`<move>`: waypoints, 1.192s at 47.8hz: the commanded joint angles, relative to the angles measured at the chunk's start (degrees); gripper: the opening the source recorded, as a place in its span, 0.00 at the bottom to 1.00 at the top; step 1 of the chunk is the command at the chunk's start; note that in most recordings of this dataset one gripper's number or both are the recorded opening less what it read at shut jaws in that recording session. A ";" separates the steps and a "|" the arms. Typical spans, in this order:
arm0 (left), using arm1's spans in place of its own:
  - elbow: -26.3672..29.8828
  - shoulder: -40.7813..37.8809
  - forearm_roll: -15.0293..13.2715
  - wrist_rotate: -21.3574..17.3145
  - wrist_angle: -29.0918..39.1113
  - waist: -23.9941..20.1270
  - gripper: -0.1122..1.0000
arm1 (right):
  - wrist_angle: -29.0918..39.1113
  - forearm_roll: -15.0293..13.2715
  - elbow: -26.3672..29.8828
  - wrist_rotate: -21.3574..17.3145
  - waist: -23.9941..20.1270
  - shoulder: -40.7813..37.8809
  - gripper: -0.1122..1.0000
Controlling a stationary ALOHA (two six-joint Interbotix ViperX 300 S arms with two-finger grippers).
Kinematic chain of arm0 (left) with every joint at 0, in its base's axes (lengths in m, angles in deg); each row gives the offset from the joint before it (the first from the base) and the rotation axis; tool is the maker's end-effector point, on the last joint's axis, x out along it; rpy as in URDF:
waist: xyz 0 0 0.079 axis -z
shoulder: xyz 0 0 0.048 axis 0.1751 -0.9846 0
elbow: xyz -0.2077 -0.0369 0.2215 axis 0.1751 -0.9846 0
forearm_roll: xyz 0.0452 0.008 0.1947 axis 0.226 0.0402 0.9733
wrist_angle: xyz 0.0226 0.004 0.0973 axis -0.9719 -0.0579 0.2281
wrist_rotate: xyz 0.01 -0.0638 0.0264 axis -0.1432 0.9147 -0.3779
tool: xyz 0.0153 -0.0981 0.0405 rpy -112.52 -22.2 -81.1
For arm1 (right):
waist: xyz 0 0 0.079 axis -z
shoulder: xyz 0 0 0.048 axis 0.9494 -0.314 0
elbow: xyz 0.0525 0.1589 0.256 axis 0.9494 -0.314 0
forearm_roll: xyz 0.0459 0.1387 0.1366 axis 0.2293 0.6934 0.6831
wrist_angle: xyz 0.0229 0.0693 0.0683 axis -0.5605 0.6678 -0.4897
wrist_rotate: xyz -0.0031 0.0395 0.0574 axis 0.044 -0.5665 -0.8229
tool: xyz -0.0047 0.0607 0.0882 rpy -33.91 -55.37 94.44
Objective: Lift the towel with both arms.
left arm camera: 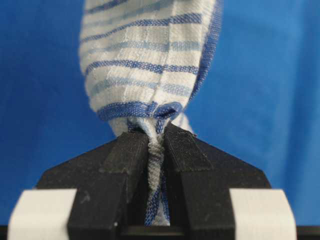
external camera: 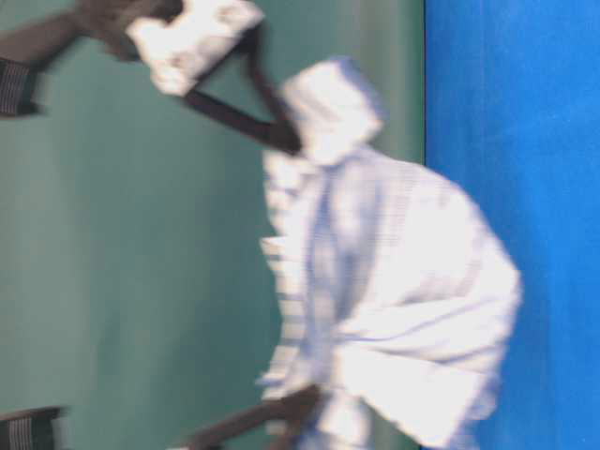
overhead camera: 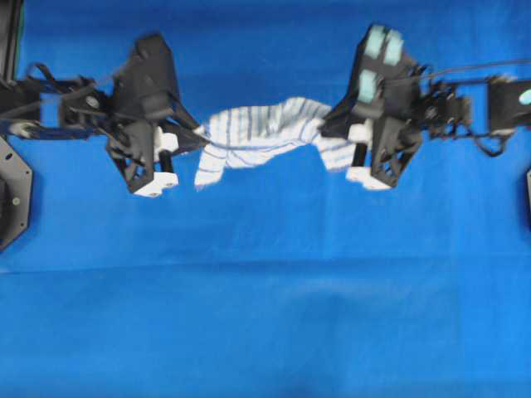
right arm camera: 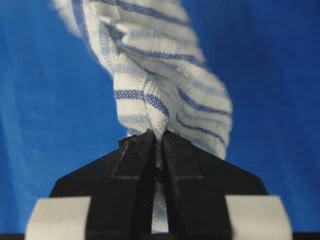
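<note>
The white towel (overhead camera: 261, 137) with thin blue and grey stripes hangs stretched between my two arms, above the blue sheet. My left gripper (overhead camera: 202, 139) is shut on its left end; in the left wrist view the blue-hemmed cloth (left arm camera: 150, 60) is pinched between the black jaws of the left gripper (left arm camera: 156, 137). My right gripper (overhead camera: 325, 126) is shut on the right end, and the right wrist view shows twisted cloth (right arm camera: 160, 80) running out of the closed right gripper (right arm camera: 157, 136). In the table-level view the towel (external camera: 394, 300) hangs blurred, off the surface.
A plain blue sheet (overhead camera: 265, 315) covers the table under both arms. Black arm mounts stand at the left edge (overhead camera: 12, 195) and at the right edge (overhead camera: 528, 195). A green wall (external camera: 122, 281) backs the table-level view.
</note>
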 commanded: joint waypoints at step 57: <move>30.50 8.00 1.41 -8.35 20.30 0.09 0.14 | 19.07 0.00 25.84 8.88 -0.18 10.02 0.14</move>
